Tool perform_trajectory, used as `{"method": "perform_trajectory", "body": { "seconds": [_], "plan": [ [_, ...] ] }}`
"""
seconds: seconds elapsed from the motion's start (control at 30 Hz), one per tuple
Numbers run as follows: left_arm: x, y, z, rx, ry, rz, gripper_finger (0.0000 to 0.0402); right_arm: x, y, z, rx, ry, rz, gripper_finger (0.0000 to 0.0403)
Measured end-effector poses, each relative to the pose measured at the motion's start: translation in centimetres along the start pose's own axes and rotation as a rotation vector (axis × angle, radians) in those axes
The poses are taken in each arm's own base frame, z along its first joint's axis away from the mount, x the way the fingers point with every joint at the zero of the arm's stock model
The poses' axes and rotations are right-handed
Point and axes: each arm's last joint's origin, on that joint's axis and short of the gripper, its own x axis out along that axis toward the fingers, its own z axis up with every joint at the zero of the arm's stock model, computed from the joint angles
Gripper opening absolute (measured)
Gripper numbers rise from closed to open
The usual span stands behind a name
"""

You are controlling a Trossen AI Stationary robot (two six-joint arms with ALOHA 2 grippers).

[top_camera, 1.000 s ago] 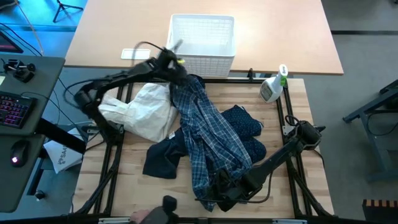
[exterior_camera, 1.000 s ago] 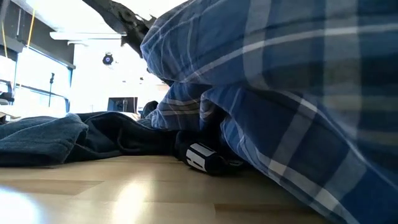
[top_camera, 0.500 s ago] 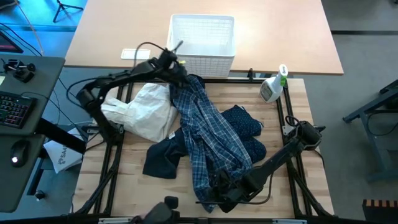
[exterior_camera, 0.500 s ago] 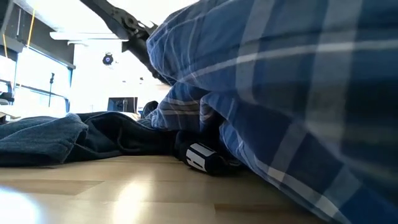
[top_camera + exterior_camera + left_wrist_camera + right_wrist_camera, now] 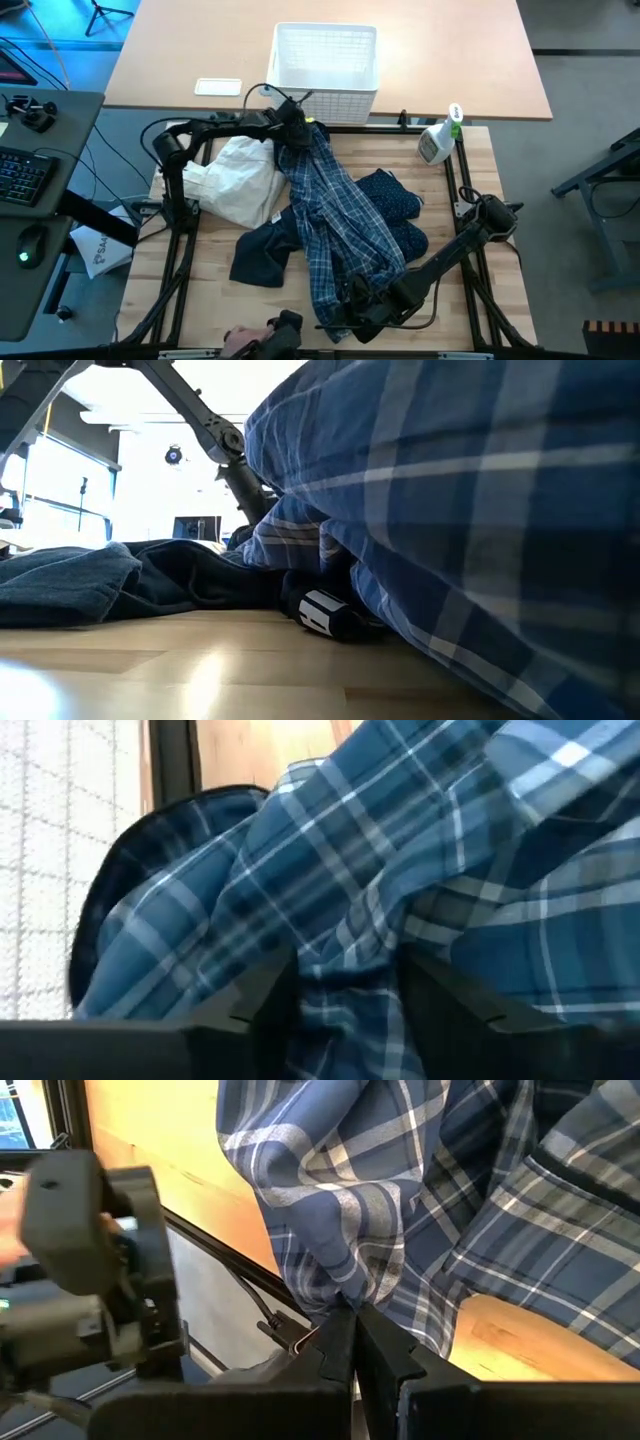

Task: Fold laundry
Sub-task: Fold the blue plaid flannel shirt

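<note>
The blue-and-white plaid shirt (image 5: 335,220) lies in a long bunched strip from the far left to the near middle of the table. It rests on a navy dotted shirt (image 5: 398,205) and a dark piece (image 5: 262,255). My left gripper (image 5: 300,125) is at the strip's far end, fingers apart with plaid cloth (image 5: 345,990) between them. My right gripper (image 5: 352,298) is shut on the strip's near end. In the low view the plaid cloth (image 5: 460,510) hangs close in front of the camera. My left gripper comes slanting down from the far left, one finger (image 5: 265,995) on each side of a bunched fold (image 5: 345,960) at the shirt's far end. The fold fills the gap. Whether the fingers still pinch it, I cannot tell. My right gripper pinches a gathered bunch of the shirt's near edge (image 5: 345,1290) between its two fingertips (image 5: 340,1345), several layers. It comes slanting down from the table's right. The cloth rises off the bare wood (image 5: 500,1325) at the hold.
A cream garment (image 5: 235,180) lies at the far left beside the plaid strip. The white lattice basket (image 5: 325,60) stands beyond the far edge, a spray bottle (image 5: 438,142) at the far right. A person's hand (image 5: 245,340) shows at the near edge. A small black labelled piece (image 5: 325,612) lies under the cloth.
My left gripper has come down and toward the table's near edge with the shirt's far end, which now sits lower. My right gripper and the shirt's near end have kept still.
</note>
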Motion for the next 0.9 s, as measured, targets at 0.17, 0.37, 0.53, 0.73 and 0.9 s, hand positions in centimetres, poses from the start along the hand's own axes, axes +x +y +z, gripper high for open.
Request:
{"method": "perform_trajectory", "body": {
  "seconds": [0.17,0.37,0.53,0.73,0.9],
  "plan": [
    [0.1,-0.6,1.0,0.075,-0.021,-0.002,0.0062,0.0,0.0,0.0,0.017,0.0,0.0,0.0],
    [-3.6,-0.6,2.4,0.06,-0.062,0.032,0.0004,0.0,0.0,0.0,0.018,0.0,0.0,0.0],
    [-10.0,0.2,3.3,0.049,-0.147,0.148,0.0001,0.0,-0.2,0.0,0.017,-0.006,-0.015,0.0],
    [-18.5,1.3,2.4,-0.051,-0.275,0.331,0.0,-0.2,-1.4,0.0,0.071,-0.044,-0.123,0.0],
    [-24.0,1.4,0.8,-0.111,-0.417,0.396,0.0,-0.8,-3.1,-0.8,0.168,-0.048,-0.275,0.0]
  ]
}}
